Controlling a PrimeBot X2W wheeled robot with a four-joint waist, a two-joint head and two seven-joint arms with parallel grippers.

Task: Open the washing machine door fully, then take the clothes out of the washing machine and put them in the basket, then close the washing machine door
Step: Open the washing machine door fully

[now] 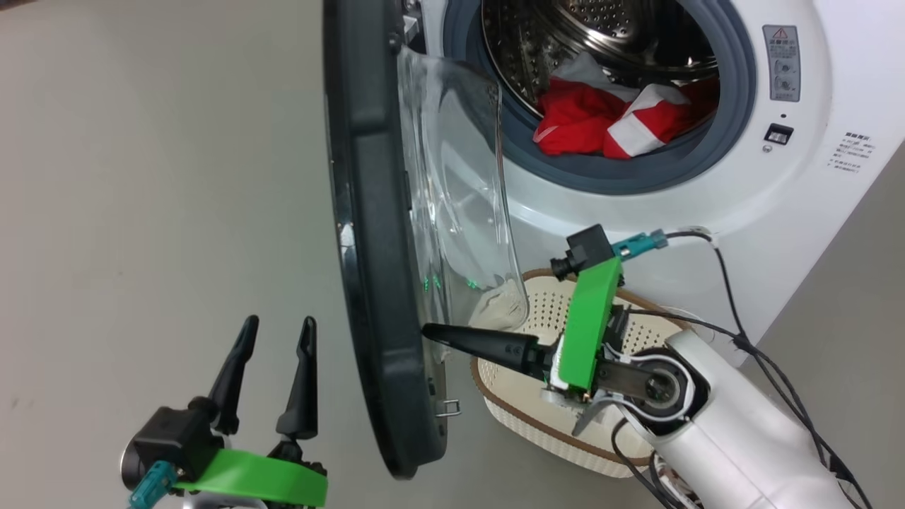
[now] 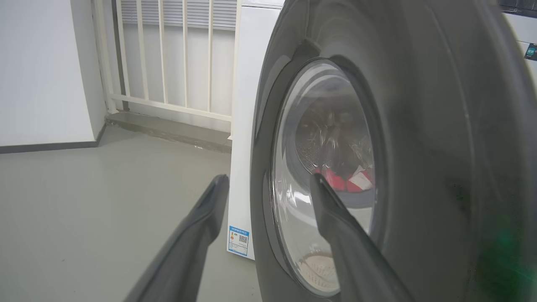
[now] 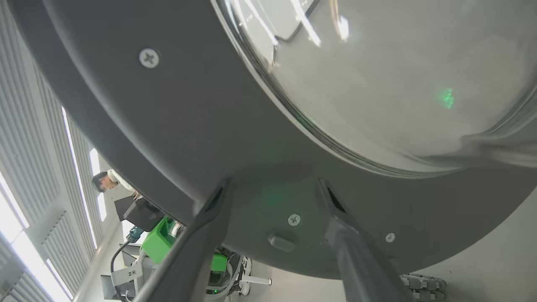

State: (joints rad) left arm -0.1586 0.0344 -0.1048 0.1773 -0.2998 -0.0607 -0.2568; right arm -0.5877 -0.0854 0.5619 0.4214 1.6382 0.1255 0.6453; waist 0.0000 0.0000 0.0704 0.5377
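Observation:
The washing machine door [image 1: 375, 247] stands swung out, edge-on in the head view, its glass bowl [image 1: 459, 191] facing the washing machine [image 1: 778, 205]. The red and white clothes [image 1: 601, 124] lie in the steel drum behind the grey gasket [image 1: 601, 177]. The basket [image 1: 544, 435] sits on the floor below the opening, partly under my right arm. My right gripper [image 3: 272, 184] is open, its tips at the door's inner rim [image 3: 188, 126] below the glass. My left gripper [image 1: 279, 325] is open beside the door's outer face [image 2: 440, 147], holding nothing.
Black cables [image 1: 735, 304] trail from my right arm in front of the washer. A white railing [image 2: 168, 54] and a wall stand behind the grey floor left of the machine. A blue label [image 2: 239, 240] marks the washer's lower corner. A person [image 3: 105, 181] shows past the door's edge.

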